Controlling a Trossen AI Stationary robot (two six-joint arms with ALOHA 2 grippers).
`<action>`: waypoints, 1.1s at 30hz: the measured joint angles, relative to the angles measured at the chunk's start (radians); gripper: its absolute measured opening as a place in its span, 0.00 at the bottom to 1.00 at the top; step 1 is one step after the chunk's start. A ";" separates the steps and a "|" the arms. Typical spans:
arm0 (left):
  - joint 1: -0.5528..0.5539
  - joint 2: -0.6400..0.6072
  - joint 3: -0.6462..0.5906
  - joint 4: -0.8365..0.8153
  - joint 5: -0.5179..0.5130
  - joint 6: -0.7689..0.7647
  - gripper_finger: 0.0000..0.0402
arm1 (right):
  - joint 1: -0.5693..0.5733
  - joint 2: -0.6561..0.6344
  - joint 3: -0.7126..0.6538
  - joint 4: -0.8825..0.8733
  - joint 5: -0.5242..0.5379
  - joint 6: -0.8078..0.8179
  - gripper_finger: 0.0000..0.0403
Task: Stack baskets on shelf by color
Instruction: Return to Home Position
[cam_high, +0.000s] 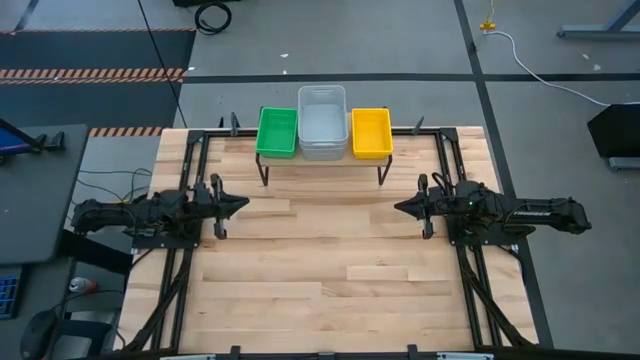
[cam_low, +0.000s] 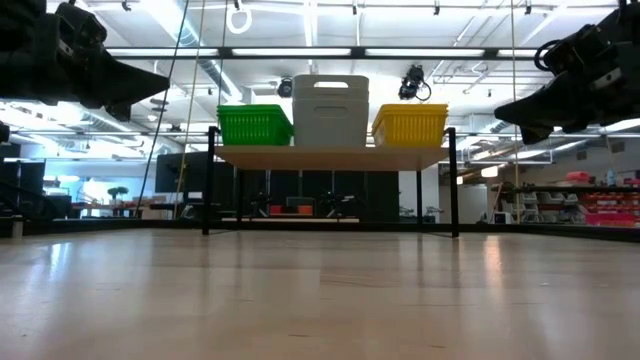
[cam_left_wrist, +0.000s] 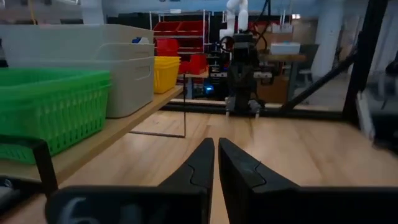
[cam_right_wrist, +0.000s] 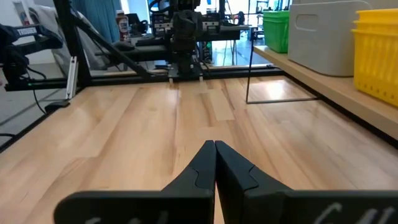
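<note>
Table: slatted wood top; no loose baskets lie on it.

Shelf: at the far edge of the table, midway between the arms. Its plank carries three colour groups in a row.

Baskets: grey stack in the middle, standing tallest. Green stack on the left-arm side, yellow stack on the right-arm side, both just beside the grey. All sit level. The number nested in each cannot be read. Sorting looks complete.

Left gripper: at the table's left side, raised off the wood, pointing at the other arm. Fingers pressed together, holding nothing.

Right gripper: mirrored at the right side. Fingers closed and empty.

Step in hand, judged: settling both arms at home. To do it well:
- Keep each wrist on its own side, well apart from the shelf legs.
- Hold height above the wood.
- Leave the fingers closed.
- Finish slowly, so no jolt reaches the stacks.
</note>
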 joint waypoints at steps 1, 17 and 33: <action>0.000 0.000 0.000 -0.002 0.001 0.031 0.08 | 0.000 0.000 0.000 0.000 0.000 0.000 0.02; -0.002 0.000 -0.001 0.014 0.462 0.101 0.08 | 0.000 0.000 0.000 0.001 0.000 0.001 0.02; -0.001 0.000 -0.001 0.017 0.225 -0.025 0.07 | 0.000 0.000 0.000 0.001 0.000 0.002 0.02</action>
